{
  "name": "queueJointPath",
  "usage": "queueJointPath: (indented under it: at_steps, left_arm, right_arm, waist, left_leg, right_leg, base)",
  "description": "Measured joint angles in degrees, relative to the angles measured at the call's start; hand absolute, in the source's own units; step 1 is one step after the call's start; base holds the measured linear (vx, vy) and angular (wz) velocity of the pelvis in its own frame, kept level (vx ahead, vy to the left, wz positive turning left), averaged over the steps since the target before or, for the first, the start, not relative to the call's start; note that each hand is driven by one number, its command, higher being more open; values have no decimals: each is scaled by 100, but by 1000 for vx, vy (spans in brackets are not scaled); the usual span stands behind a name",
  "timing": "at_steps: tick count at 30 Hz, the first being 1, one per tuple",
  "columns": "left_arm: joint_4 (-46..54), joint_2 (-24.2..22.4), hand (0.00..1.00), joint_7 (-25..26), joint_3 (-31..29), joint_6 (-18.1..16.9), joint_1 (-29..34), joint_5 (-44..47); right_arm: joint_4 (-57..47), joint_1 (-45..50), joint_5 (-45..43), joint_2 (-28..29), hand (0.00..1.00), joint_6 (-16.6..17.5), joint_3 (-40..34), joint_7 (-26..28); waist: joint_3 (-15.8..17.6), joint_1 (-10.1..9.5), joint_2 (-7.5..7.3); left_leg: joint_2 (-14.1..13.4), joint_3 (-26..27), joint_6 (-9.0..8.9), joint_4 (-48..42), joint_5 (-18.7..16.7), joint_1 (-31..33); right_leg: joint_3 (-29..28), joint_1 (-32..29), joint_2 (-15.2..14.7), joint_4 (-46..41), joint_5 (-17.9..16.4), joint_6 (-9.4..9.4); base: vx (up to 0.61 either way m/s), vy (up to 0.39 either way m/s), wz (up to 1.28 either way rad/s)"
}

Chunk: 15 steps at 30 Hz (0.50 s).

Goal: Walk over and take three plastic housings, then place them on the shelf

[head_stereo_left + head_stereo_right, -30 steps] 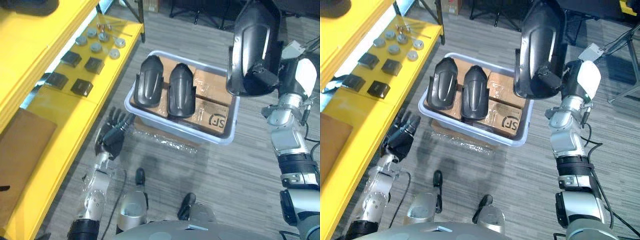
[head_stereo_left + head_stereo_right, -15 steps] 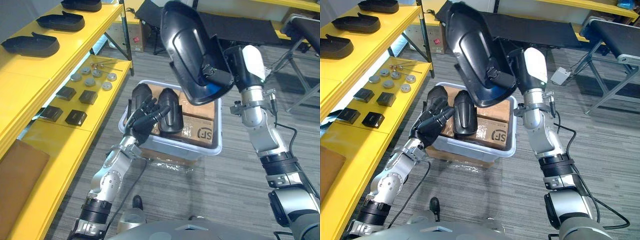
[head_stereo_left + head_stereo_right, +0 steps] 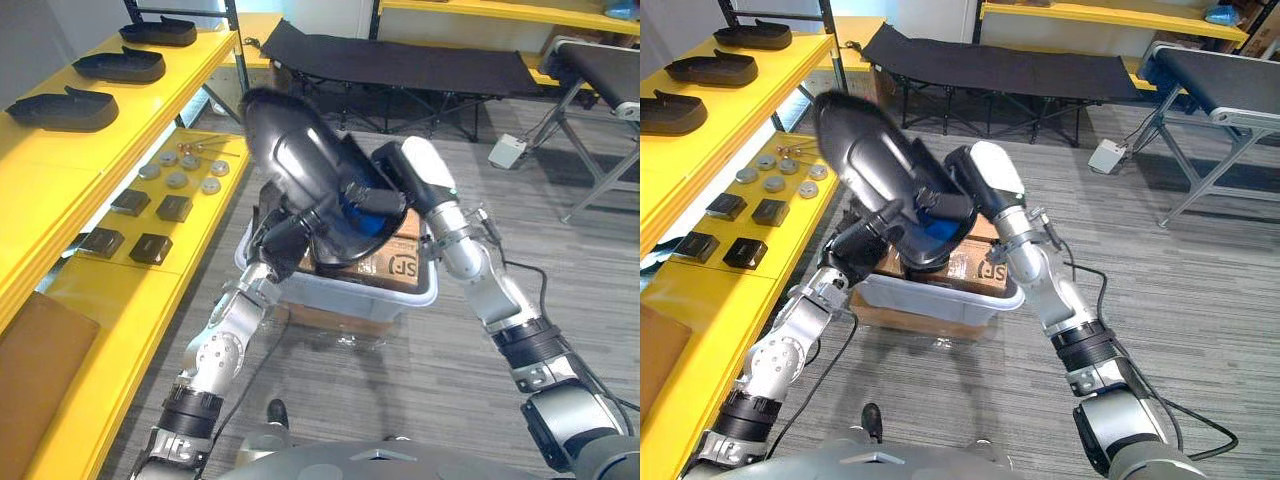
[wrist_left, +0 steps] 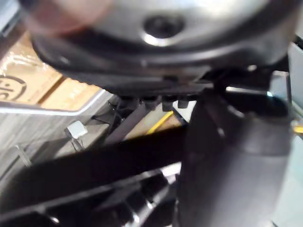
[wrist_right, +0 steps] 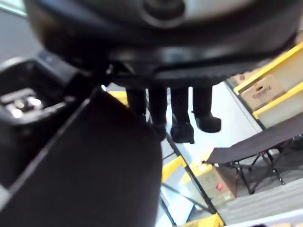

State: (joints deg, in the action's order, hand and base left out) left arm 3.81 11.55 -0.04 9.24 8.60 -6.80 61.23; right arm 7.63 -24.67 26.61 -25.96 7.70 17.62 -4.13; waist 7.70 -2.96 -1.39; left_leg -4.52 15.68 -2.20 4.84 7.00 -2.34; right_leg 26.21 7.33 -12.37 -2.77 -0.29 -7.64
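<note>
The right robot hand [image 3: 372,200] holds a black plastic housing [image 3: 300,165] in the air, tilted, directly above a pale bin [image 3: 412,298] that stands on the grey floor [image 3: 420,400]. Its thumb lies in the housing's hollow side, its fingers are on the outer side, and together they clamp the rim. The left robot hand [image 3: 285,238] is raised from below, right up against the housing's lower edge — whether it is gripping or only touching cannot be told. Cardboard boxes [image 3: 395,262] lie inside the bin, partly hidden by the housing. To the robot's left stands a yellow shelf [image 3: 60,165]; three other housings [image 3: 62,97] lie in a row on its upper level. On the lower level sit small black blocks [image 3: 150,247] and round metal discs [image 3: 177,180], well apart from the bin. A black folding cot [image 3: 400,65] stands further back.
</note>
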Motion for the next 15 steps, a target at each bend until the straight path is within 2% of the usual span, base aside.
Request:
queueJointPath:
  at_steps: [4, 8, 9, 13, 15]
  left_arm:
    - [0, -36, 100, -18, -28, -323, -17, 1005]
    - [0, -81, 100, -71, -82, -365, -12, 1516]
    - [0, -107, 0, -123, -111, -370, -12, 1539]
    - [1, -144, 0, -70, -146, -424, -11, 1429]
    - [1, -207, 0, 60, -156, -412, 0, 1032]
  right_arm:
    - [0, 162, -6, 193, 0, 53, 13, 44]
    - [0, 227, -7, 224, 0, 108, 12, 6]
    - [0, 330, -11, 237, 0, 182, 10, -64]
    - [4, 481, -14, 353, 0, 229, 8, -176]
    - [8, 575, -13, 360, 0, 261, 7, -287]
  waist:
    - [-11, 11, 5]
    - [-122, 10, -1]
    - [-212, 11, -4]
    - [-300, 25, 4]
    - [-300, 22, 5]
  left_leg:
    - [7, -20, 6, 11, 28, 2]
    - [8, -33, 8, 22, 33, 46]
    - [14, -53, 12, 20, 41, 82]
    - [12, -51, 16, 10, 54, 79]
    - [4, -51, 14, 23, 68, 78]
  right_leg:
    - [8, 10, 0, 7, 0, 0]
    - [20, -18, 4, 27, 6, 4]
    - [33, -19, 15, 86, 33, 9]
    - [30, -13, 22, 103, 48, 15]
    - [30, -15, 31, 104, 62, 33]
  base:
    - [2, 0, 1]
    - [8, -1, 1]
    - [29, -4, 3]
    - [10, -1, 1]
    - [0, 0, 0]
